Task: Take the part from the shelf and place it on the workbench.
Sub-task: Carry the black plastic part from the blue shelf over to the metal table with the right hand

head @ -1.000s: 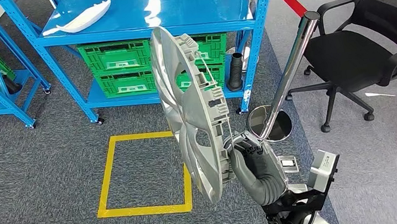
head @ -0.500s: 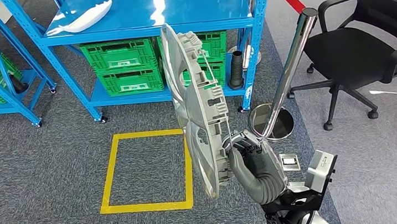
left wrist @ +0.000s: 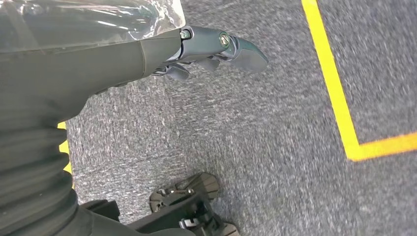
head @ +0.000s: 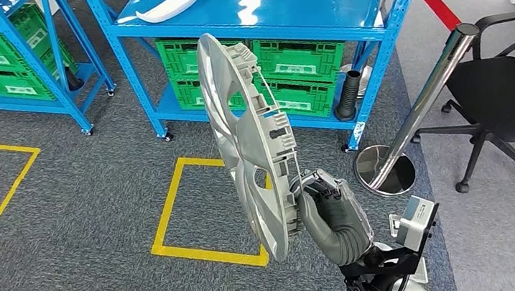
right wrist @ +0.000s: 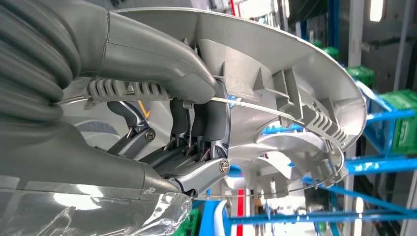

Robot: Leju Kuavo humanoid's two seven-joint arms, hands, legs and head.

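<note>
**Wheel cover held on edge in right robot hand, shelf ahead**

Head view: the right robot hand (head: 330, 214) grasped the silver wheel cover (head: 251, 142) at its lower rim, in the centre of the frame. The cover stood on edge, nearly upright, its ribbed back side with clips and wire ring turned toward the right of the frame. Right wrist view: the thumb lay over the rim and the darker fingers (right wrist: 206, 123) hooked behind the retaining wire of the wheel cover (right wrist: 295, 98).

The left robot hand (left wrist: 216, 46) hung over grey carpet with its fingers stretched out and nothing in them.

Upper part of the head view: a blue shelf (head: 276, 6) carried a white curved part (head: 171, 6) at its left end. Green crates (head: 297, 65) sat on the lower level; their white labels were too small to read. A black ribbed tube (head: 345, 96) stood beside them. A yellow floor square (head: 207, 212) lay lower centre, a chrome stanchion (head: 423, 103) and black office chair (head: 502, 91) at right.
</note>
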